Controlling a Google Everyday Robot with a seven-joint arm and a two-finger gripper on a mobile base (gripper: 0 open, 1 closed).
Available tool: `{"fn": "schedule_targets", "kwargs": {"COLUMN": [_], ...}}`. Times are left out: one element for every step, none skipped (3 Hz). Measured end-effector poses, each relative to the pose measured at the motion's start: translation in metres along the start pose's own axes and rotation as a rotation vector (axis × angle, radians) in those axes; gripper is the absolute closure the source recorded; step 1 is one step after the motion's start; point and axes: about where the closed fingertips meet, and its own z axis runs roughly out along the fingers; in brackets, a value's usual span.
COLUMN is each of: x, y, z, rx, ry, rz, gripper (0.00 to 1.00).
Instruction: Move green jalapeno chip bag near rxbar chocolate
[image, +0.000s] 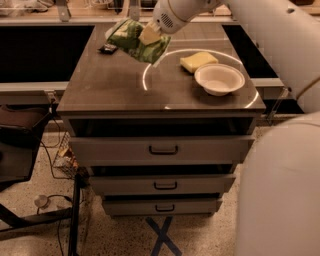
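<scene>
1. The table (107, 87) is a dark, glossy cabinet top, and a pale ring of reflected light curves across its right half.
2. Below the top, three drawers (162, 149) with dark handles are stacked one under another, and the upper ones stand slightly pulled out.
3. The pincer (149, 35), at the end of a thick white arm (260, 30) that reaches in from the right, hangs above the far left part of the table.
4. Its pale fingers are clamped on the green chip bag (131, 41), which is lifted clear of the table and tilted, with its lower corner pointing toward the middle of the table.
5. The black bar (107, 48) lies flat near the far left corner of the table, just beside the bag's left edge as seen from this camera.
6. A yellow sponge (198, 61) lies on the far right part of the table.
7. A white bowl (219, 78) stands just in front of the sponge, near the right edge.
8. The floor (120, 235) is speckled stone, with a blue taped cross (162, 236) in front of the cabinet.
9. Cables (52, 150) trail down on the left, beside a dark piece of furniture (20, 145).
10. Behind the table runs a long bench (45, 20) with dark openings underneath.
</scene>
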Motion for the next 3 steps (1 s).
{"fn": "schedule_targets", "kwargs": {"x": [0.006,0.005,0.003], "y": [-0.04,-0.079,-0.1], "z": [0.013,0.028,0.042], "rx": [0.065,0.111,0.121], "ry": [0.054,0.055,0.016], "rz": [0.041,0.054,0.045], "gripper": [1.0,1.0,1.0]}}
